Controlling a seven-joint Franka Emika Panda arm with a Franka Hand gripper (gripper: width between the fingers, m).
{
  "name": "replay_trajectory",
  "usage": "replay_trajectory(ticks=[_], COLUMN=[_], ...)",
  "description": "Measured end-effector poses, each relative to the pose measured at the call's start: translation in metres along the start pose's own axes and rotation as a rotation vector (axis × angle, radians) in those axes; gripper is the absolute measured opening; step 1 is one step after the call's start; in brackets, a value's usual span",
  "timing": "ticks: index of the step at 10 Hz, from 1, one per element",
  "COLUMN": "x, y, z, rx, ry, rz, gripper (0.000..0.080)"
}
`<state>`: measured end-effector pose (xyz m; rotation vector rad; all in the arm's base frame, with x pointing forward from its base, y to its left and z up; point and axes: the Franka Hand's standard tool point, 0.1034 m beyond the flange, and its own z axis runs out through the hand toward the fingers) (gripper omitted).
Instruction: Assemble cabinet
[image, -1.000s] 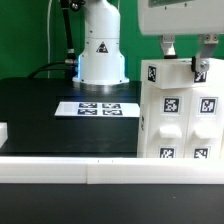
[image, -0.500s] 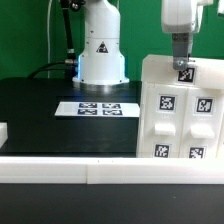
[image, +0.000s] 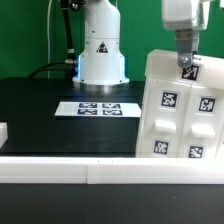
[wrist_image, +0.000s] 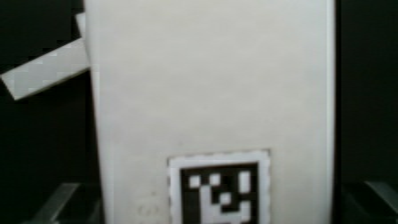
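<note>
— Holding what up there?
— My gripper (image: 184, 62) pinches the top edge of the large white plastic cabinet (image: 180, 115) with square black-and-white tags.
— Where's it sitting?
— Tilted, on the black table (image: 40, 110) at the exterior view's right, near the marker board (image: 96, 108).

Exterior low, table-level; wrist close, blurry, perhaps downward; both share cabinet (image: 183, 108) (wrist_image: 210, 100).

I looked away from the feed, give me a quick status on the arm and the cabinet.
Gripper at the cabinet top edge, jaws either side of it, grip unconfirmed. Cabinet tilted off upright at the exterior view's right. Marker board flat on the table, apart. Nothing in the way.
</note>
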<state>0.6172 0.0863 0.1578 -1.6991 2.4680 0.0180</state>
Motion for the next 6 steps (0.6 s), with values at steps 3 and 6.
replay_trajectory(ticks=[3,6], x=[-0.0007,-0.0013], y=[0.0005,0.0009], z=[0.0004,0.0006], rx=[-0.001,-0.001], ry=[0.000,0.000], rz=[-0.009,-0.016], gripper=[0.0788,0.0797])
